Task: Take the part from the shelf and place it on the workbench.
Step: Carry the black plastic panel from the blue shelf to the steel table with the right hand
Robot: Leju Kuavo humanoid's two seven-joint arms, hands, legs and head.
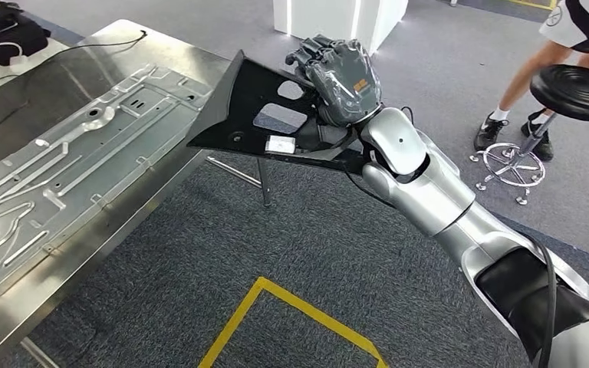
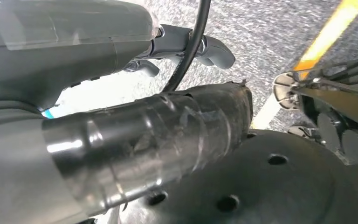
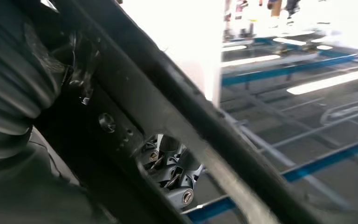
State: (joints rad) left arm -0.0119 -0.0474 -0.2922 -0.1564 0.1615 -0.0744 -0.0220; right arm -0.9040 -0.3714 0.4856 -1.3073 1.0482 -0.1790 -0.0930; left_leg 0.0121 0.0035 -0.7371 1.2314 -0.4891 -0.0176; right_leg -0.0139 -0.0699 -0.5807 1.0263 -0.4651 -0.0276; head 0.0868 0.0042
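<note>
The right hand (image 1: pixel 343 77) grips the black part (image 1: pixel 257 115), carried in the air just off the bench's (image 1: pixel 115 38) near edge (already off the shelf). Left: setting it down beside the stamped metal panel (image 1: pixel 69 165).

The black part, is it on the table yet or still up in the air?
In the air. The right hand grips the black part above the carpet, beside the workbench, not resting on it.
</note>
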